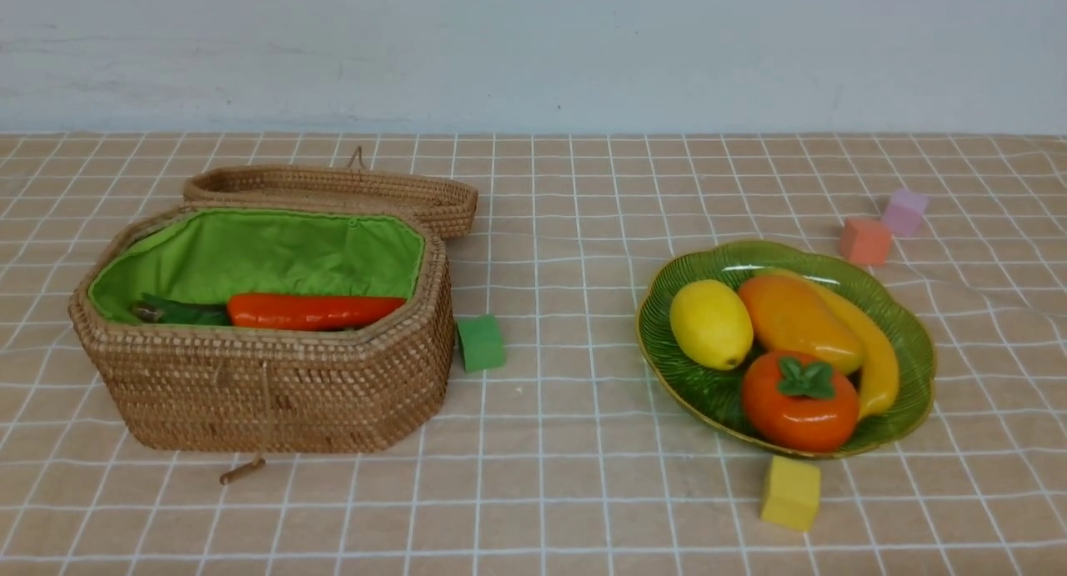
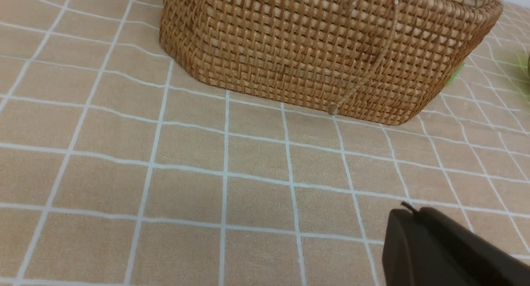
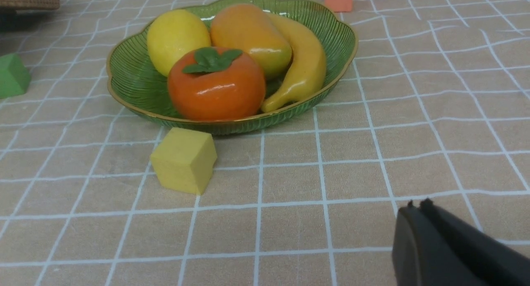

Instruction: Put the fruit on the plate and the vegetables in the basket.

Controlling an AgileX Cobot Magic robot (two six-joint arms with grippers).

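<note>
The green plate holds the lemon, mango, banana and persimmon; all show in the right wrist view too, the plate with the persimmon in front. The open woven basket holds the orange carrot with its green leaves; other vegetables are hidden. The basket wall shows at the top of the left wrist view. My left gripper is shut and empty above the cloth. My right gripper is shut and empty, short of the plate. Neither arm shows in the front view.
A green foam cube lies beside the basket, a yellow cube in front of the plate, an orange cube and a pink cube behind it. The basket's lid lies open at the back. A checked cloth covers the table.
</note>
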